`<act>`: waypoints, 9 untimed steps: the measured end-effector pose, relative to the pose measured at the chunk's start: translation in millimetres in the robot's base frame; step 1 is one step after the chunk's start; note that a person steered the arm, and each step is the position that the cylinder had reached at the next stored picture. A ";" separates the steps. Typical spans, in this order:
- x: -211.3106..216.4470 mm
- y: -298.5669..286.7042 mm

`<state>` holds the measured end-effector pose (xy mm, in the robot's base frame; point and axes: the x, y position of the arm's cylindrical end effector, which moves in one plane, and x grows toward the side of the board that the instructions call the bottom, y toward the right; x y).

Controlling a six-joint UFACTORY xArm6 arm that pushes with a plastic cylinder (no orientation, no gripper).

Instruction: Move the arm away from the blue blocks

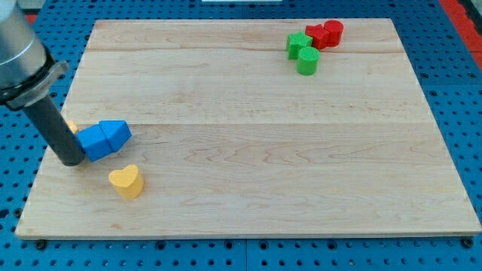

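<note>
The yellow heart block (126, 181) sits closest to the view's bottom, a little below and to the right of my tip (70, 160). I have no claw to open or shut, only a dark rod, and its low end rests on the wooden board (263, 173) near the view's left edge. My tip is right up against the left side of the blue blocks (104, 138). There seem to be two of them, a boxy one next to the rod and a pointy one on its right, pressed together, but the join is hard to make out, so I am not sure of the shapes. A small bit of something yellow or orange (71, 125) peeks out behind the rod; most of it is hidden. Far off at the view's top right sit a green star block (297, 43), a green round block (307, 61), a red star block (317, 35) and a red round block (332, 32), all bunched close. To do this step well, I think the tip should slide off to the left or down-left, straight away from the blue pair, so it does not drag or bump them. Going down-right looks risky, because the yellow heart is near. A slow, short slide should be enough.
</note>
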<state>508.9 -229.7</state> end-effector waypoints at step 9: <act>-220.5 119.0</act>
<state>288.4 -110.6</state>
